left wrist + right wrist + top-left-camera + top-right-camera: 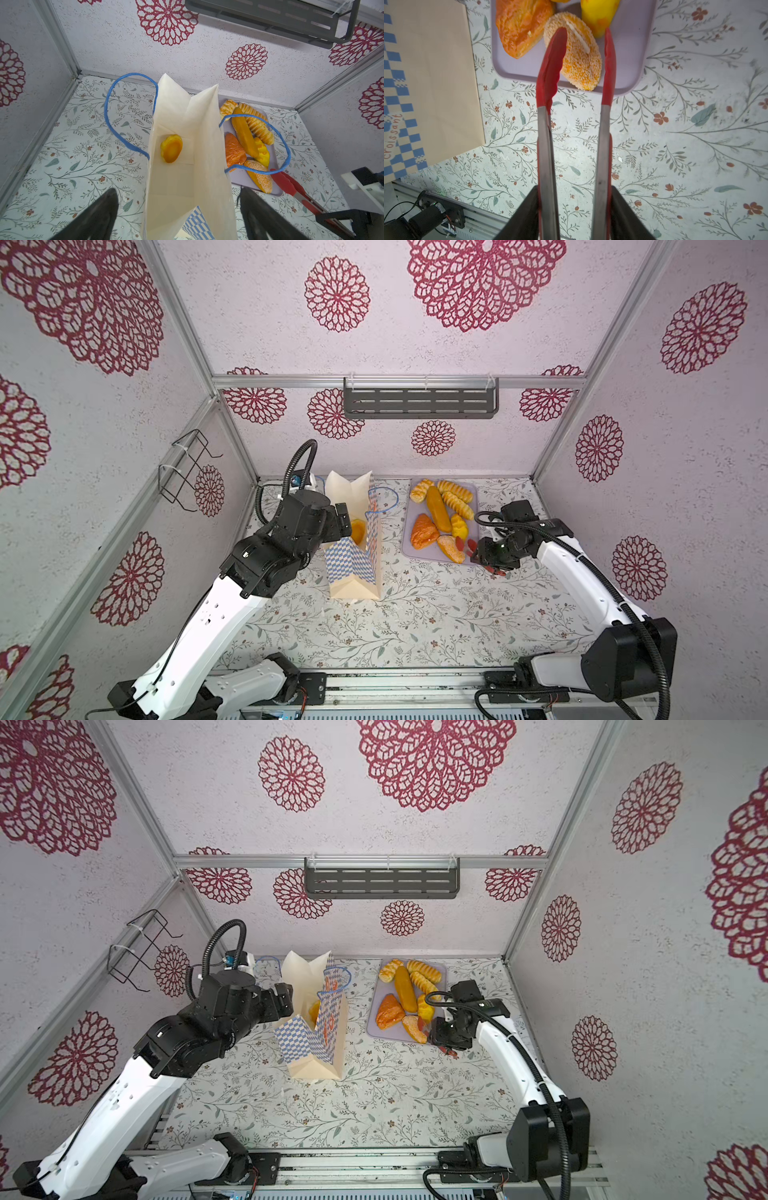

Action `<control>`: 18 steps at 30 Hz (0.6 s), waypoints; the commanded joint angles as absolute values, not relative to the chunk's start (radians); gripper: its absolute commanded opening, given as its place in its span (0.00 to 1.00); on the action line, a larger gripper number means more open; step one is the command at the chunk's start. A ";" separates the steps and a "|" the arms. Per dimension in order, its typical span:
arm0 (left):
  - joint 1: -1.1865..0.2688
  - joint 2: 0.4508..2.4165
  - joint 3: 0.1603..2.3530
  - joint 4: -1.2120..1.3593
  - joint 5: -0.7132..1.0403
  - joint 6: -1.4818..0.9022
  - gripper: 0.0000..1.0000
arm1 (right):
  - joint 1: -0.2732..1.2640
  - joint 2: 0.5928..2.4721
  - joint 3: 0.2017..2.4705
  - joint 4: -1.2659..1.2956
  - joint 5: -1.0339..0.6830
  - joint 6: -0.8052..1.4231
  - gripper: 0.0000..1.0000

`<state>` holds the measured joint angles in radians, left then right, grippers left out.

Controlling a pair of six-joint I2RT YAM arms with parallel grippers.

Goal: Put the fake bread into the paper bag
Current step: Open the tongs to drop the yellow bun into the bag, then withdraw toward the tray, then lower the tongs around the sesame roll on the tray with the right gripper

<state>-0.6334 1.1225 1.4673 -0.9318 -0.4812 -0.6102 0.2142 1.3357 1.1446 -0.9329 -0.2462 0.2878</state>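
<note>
The paper bag (353, 568) stands upright and open-topped left of the middle. One round yellow bun (171, 148) lies on its floor. My left gripper (178, 191) is open above the bag's mouth, a finger on each side of the near wall and nothing held. More fake bread lies on the lilac tray (424, 556): a croissant (423, 532), a long roll (438, 509), braided loaves (455, 491) and a sesame bun (581, 62). My right gripper (574, 189) is shut on the red tongs (548, 124). Their spread tips reach either side of the sesame bun.
Blue cord handles (116, 124) droop outward on both sides of the bag. A grey slotted shelf (419, 403) hangs on the back wall and a black wire rack (187, 472) on the left wall. The tray sits close to the bag's right side.
</note>
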 commanded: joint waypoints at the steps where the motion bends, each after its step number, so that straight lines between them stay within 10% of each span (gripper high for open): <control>1: -0.634 1.081 1.438 -0.900 -0.516 -0.595 0.98 | 0.233 1.307 1.155 -0.943 -0.223 0.264 0.54; 18: -0.590 0.997 1.368 -0.886 -0.507 -0.619 0.99 | 0.298 1.405 1.219 -0.972 -0.171 0.205 0.62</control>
